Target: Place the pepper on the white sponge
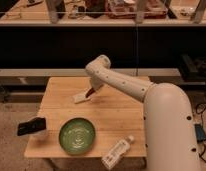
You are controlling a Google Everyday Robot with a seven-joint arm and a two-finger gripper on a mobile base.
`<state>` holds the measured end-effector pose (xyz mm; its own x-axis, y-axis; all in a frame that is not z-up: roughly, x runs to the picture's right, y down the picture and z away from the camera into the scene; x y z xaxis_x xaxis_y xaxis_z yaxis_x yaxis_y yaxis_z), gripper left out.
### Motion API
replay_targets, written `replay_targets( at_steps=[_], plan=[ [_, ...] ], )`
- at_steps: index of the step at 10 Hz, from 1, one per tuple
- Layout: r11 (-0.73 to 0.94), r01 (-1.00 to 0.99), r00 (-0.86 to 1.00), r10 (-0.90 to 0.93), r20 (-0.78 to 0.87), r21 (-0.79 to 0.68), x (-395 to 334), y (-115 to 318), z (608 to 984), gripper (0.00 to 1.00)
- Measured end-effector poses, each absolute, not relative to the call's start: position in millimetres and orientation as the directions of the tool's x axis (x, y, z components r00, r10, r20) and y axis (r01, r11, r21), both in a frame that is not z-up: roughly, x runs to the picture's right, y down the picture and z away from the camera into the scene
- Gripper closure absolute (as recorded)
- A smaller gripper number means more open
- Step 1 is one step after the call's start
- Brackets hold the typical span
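The claw [91, 90] hangs over the far-middle part of the wooden worktop [116, 112], at the end of the white arm [121, 82] that reaches in from the right. Directly below it a dark red sliver, the pepper [90, 92], angles down toward the right end of the white sponge [81, 97]. The pepper seems pinched at its upper end, with its lower tip at or just above the sponge; whether it touches cannot be told.

The pepper looks light and slender, with a smooth skin that may slip, and its curve means it could roll once released. A hold across its thicker middle would likely be steadier than one near the end. The sponge looks soft and light, so a push from above could tip or shift it toward the far-left corner.

Nearer the front edge sit a green plate [77, 135], a white bottle [117, 152] lying toward the front-right corner, and a dark object [32, 126] at the left edge.
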<state>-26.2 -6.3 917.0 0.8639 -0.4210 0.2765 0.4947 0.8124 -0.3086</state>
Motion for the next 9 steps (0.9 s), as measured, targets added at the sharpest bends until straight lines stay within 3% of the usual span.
replay_targets(
  at_steps=[2, 9],
  plan=[
    [0.832, 0.473, 0.873, -0.398, 0.283, -0.29, -28, -10, 916, 0.98],
    [0.896, 0.375, 0.901, -0.292, 0.32, -0.239, -70, -29, 915, 1.0]
  ],
)
